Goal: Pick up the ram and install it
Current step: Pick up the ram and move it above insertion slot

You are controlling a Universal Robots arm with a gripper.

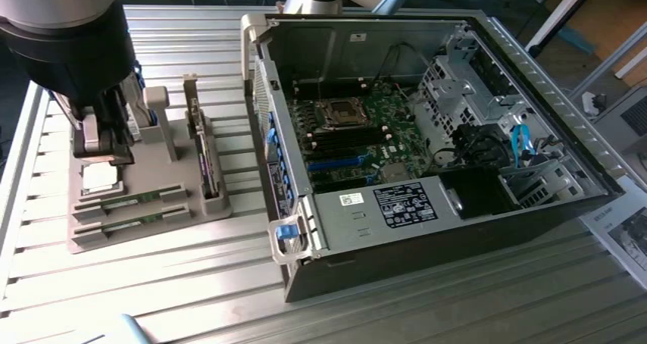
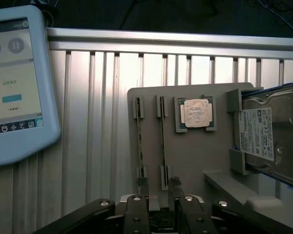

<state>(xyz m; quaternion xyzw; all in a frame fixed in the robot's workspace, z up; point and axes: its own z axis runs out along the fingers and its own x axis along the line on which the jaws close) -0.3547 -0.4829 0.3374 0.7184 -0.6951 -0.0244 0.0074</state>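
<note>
Above the gray holder (image 1: 151, 234), the gripper (image 2: 158, 190) hangs with jaws partly open and empty. The ram (image 2: 162, 141), the stick nearer the square chip (image 2: 195, 113), stands on edge just ahead, its length running straight away along their midline.

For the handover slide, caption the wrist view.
Open gripper over gray fixture holding two ram sticks and a processor chip.
</note>
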